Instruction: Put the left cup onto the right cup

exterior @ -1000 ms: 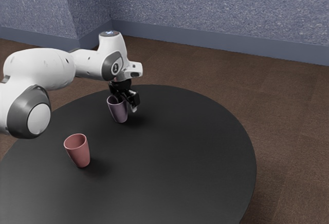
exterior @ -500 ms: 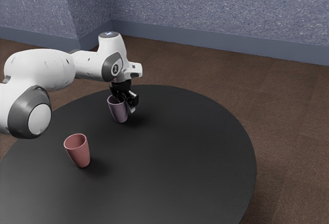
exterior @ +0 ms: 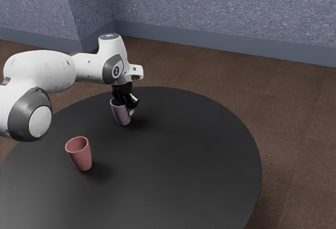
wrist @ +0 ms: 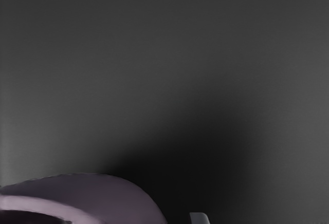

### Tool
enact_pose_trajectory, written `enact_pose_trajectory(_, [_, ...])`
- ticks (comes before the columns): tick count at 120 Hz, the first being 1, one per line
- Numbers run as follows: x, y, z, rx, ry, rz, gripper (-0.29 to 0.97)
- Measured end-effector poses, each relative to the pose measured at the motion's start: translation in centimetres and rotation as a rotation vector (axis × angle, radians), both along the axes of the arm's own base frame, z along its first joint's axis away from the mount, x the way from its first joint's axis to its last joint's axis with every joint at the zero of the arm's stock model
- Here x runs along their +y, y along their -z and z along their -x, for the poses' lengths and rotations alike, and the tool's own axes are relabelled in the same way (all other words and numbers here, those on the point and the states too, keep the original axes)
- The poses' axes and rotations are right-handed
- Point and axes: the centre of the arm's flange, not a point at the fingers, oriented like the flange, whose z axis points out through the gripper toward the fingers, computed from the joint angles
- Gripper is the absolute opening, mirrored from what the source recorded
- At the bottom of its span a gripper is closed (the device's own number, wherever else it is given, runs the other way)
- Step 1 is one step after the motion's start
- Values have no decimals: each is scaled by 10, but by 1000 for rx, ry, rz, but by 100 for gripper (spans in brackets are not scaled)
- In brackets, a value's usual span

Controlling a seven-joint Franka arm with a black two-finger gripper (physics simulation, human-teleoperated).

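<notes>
the gripper (exterior: 127,104) is closing on the rim of the purple cup (exterior: 122,115) between its fingers. the cup stands upright, at the 11 o'clock side of the black table (exterior: 199,155). the pink cup (exterior: 79,153) stands upright, well apart, at 7 o'clock from the purple cup.

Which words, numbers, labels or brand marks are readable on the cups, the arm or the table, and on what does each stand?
No readable text: the purple cup, the pink cup and the table are plain.
Small dark mark on the arm: too small to read.
</notes>
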Motion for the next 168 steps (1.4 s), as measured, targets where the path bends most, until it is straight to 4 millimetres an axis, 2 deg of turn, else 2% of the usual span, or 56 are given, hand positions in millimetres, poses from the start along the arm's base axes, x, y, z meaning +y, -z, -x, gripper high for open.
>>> enact_pose_trajectory(43, [-1,-3,0,-3,-2,-2,-9])
enact_pose_trajectory(77, [-4,-28,9,-21,-8,-1,-10])
enact_pose_trajectory(113, [-10,-68,37,-47,-22,-3,-10])
enact_pose_trajectory(168, [-37,-125,93,-66,-39,-31,-10])
